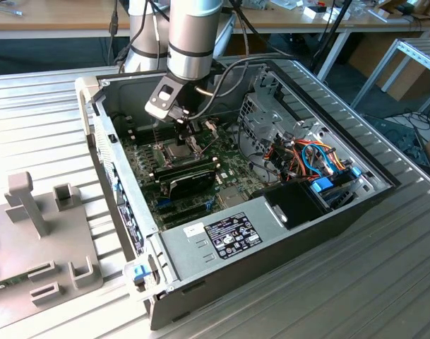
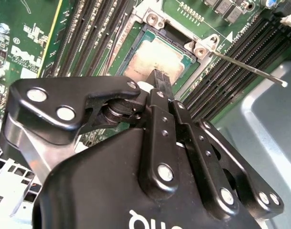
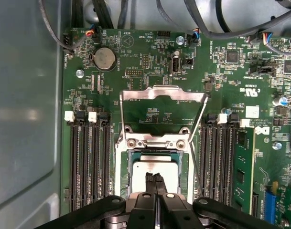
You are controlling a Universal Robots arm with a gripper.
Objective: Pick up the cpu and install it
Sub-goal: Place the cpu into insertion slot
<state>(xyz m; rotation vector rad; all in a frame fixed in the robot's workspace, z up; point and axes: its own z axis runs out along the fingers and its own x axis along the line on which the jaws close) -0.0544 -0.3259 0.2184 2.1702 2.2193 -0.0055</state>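
Note:
The cpu point(image 3: 143, 172) is a small square chip with a dull silver top, lying flat in the socket on the green motherboard point(image 3: 150, 52); it shows in both wrist views point(image 2: 152, 57). My gripper point(image 3: 154, 178) hangs straight above it, its black fingers pressed together with nothing between them, tips at or just over the chip's top point(image 2: 159, 76). The hinged metal socket frame point(image 3: 162, 93) stands swung open behind the socket. In the exterior view my gripper point(image 1: 187, 134) reaches down into the open computer case over the socket point(image 1: 174, 150).
Black memory slots point(image 3: 90, 162) flank the socket on both sides. The thin socket lever point(image 2: 245, 67) sticks out beside it. A black card point(image 1: 190, 180), drive cage point(image 1: 260, 113), coloured cables point(image 1: 310, 155) and power supply point(image 1: 222, 236) crowd the case. A grey fixture point(image 1: 38, 233) sits on the table.

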